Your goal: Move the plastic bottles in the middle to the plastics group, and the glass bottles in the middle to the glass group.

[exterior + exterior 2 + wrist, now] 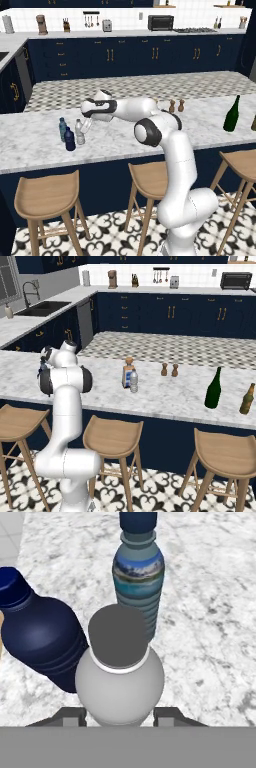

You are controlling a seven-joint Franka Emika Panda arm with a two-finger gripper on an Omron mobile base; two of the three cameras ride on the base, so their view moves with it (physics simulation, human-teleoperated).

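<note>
Marble-topped island counter (210,131) in a navy-cabinet kitchen, with three wooden stools (47,196) along its near edge and the white arm (170,150) reaching across it toward the bottle cluster at one end. Landmark: the pale-blue bottle (62,128) with blue cap, standing upright on the counter. Just beside it, on the stool side, stands the dark navy bottle (70,139). The gripper (89,121) is pinched shut on a clear plastic bottle (80,131) with a dark grey cap, which sits just beside the pale-blue bottle on the arm's side; in the hand view this clear bottle (120,682) lies between the fingertips (167,714), with the pale-blue bottle (138,577) directly beyond it and the navy bottle (42,637) close at one side. Whether its base rests on the marble cannot be told. Well apart from the pale-blue bottle, near mid-counter, a second clear bottle (134,381) stands touching or just beside the squat glass bottle (128,373) with brown stopper. Two small brown shakers (169,370) stand farther along. The tall green wine bottle (213,388) and a brown bottle (246,399) stand near the far end.
</note>
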